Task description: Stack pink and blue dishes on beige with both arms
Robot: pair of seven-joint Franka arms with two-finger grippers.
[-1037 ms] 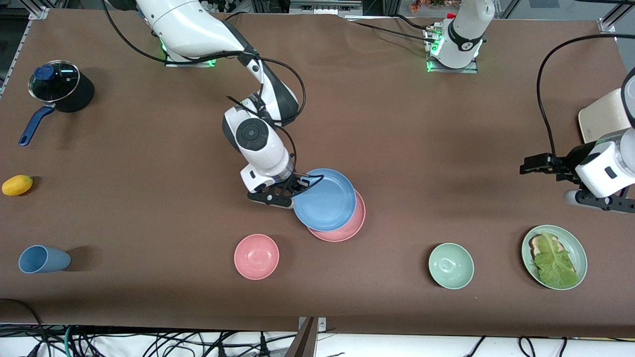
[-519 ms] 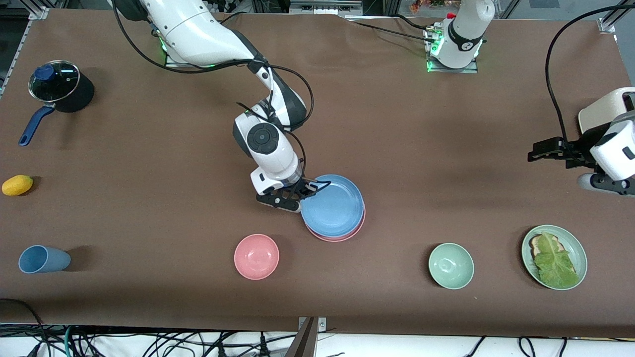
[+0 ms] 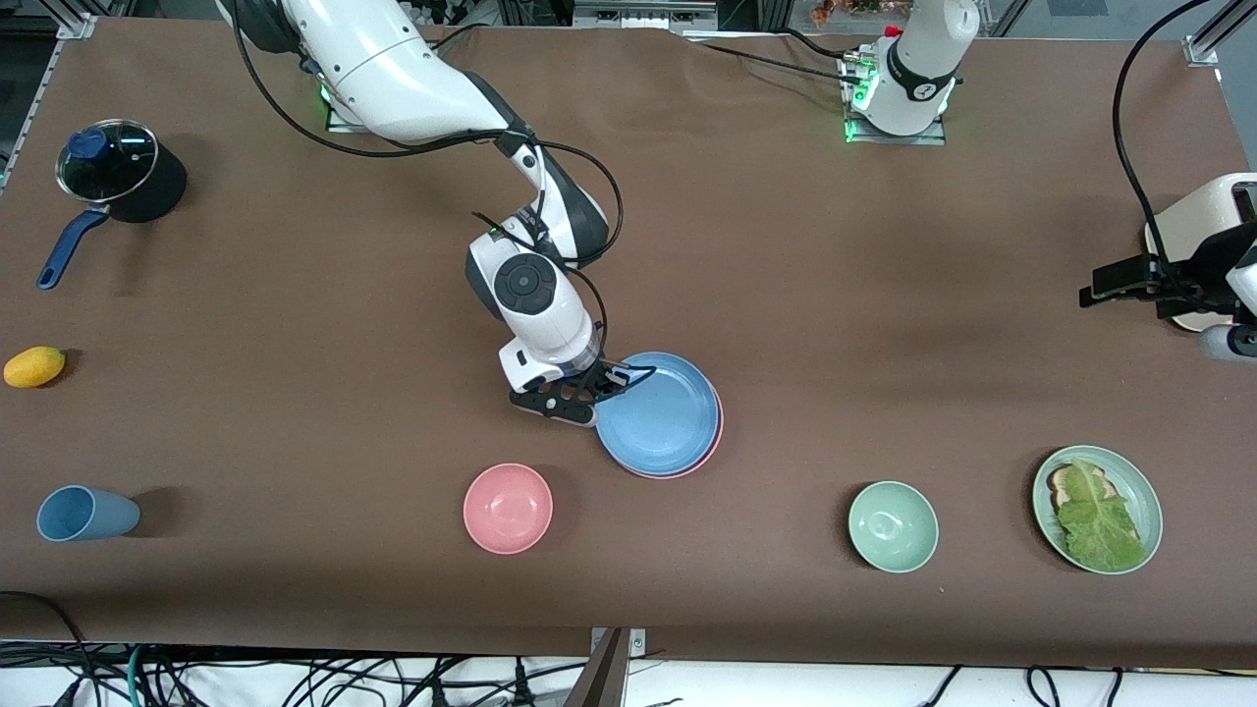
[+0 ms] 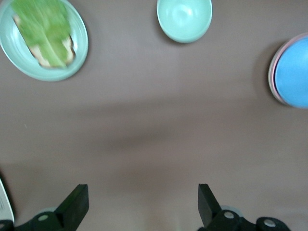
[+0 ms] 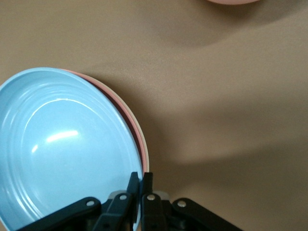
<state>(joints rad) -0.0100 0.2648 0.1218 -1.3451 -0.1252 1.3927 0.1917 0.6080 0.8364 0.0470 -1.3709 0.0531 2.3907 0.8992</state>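
Front view has my right gripper (image 3: 601, 385) near the middle of the table, fingers clamped on the rim of the blue plate (image 3: 660, 411), which sits on the pink plate (image 3: 716, 437) (only a thin pink crescent shows). My right wrist view shows only the pink plate's rim under the blue one. My left gripper (image 3: 1129, 280) hangs over bare table at the left arm's end, beside the beige plate (image 3: 1183, 218), fingers (image 4: 76, 204) apart.

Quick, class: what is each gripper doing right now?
Left gripper: open, holding nothing, over bare table near the left arm's end.
Right gripper: closed on the rim of the blue plate, which sits over the pink plate.
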